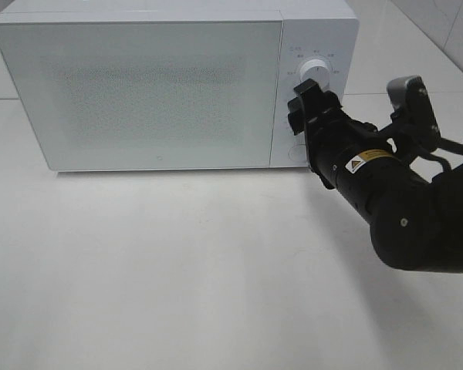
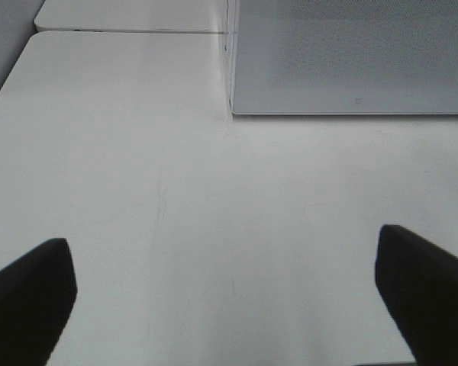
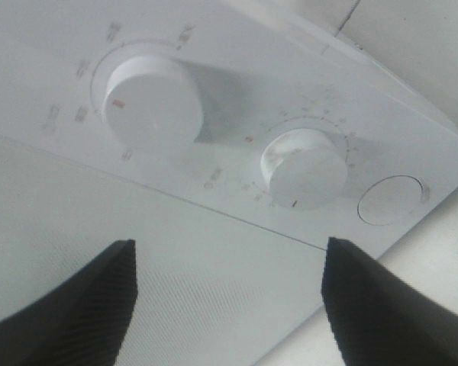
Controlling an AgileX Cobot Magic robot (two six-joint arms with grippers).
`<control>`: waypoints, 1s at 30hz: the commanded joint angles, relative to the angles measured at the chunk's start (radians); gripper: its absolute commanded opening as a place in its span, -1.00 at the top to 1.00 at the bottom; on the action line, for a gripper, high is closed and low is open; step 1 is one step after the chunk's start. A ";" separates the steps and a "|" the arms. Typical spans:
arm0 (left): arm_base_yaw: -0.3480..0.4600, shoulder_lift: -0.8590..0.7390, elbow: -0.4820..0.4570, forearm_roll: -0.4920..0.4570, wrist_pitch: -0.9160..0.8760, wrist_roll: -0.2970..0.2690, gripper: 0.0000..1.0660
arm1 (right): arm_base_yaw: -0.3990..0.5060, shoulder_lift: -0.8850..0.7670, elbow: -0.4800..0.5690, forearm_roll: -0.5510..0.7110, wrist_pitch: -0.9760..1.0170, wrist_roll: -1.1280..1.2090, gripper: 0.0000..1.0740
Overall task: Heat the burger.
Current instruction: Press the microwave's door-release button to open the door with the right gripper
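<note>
- White matte tabletop (image 1: 177,270), smooth; I see it under soft, even light.
- Second white table surface (image 2: 130,15), butted against it along a thin seam.
- Pale tiled wall (image 1: 459,27), far right corner of my high view.

The microwave (image 1: 174,89) stands on the worktop (image 1: 177,270). Just ahead of the right pincer (image 1: 302,108) is its control panel (image 1: 332,42): two knobs (image 1: 315,69) above, the round button (image 1: 296,153) below, the door (image 1: 143,92) to the left.

Seen from high, the right gripper (image 1: 295,108) hides the microwave's (image 1: 139,85) lower knob (image 3: 304,168).
</note>
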 commanded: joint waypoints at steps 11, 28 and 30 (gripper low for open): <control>0.002 -0.017 -0.001 -0.004 0.002 -0.005 -0.87 | -0.001 -0.204 0.002 -0.046 0.502 -0.724 -0.26; 0.002 -0.017 -0.001 -0.004 0.002 -0.005 -0.87 | -0.001 -0.429 0.002 -0.176 0.999 -0.971 -0.26; 0.002 -0.017 -0.001 -0.004 0.002 -0.005 -0.87 | -0.001 -0.463 0.002 -0.226 1.066 -0.958 -0.26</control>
